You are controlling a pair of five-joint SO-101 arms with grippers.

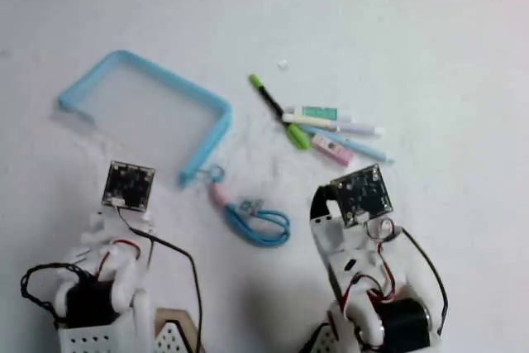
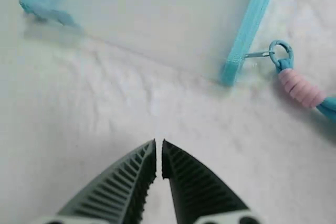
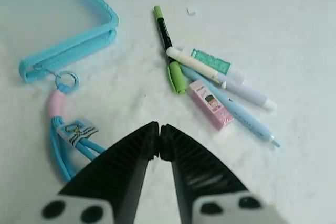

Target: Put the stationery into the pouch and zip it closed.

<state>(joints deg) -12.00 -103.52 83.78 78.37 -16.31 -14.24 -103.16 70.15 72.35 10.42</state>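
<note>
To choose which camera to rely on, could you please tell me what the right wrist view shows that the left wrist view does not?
Right wrist view alone: the pens, pink eraser, strap tag and right gripper, jaws shut. Left wrist view alone: the pouch's far corner and left gripper, jaws shut. Both: the pouch's blue edge, zip ring and pink strap bead.

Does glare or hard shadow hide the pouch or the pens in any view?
High view: light is even, shadows soft; the clear face of the pouch nearly merges with the white table. Left wrist view: a faint grey shadow lies beside the pouch's blue edge, no glare. Right wrist view: the pens cast only thin shadows and none is hidden.
</note>
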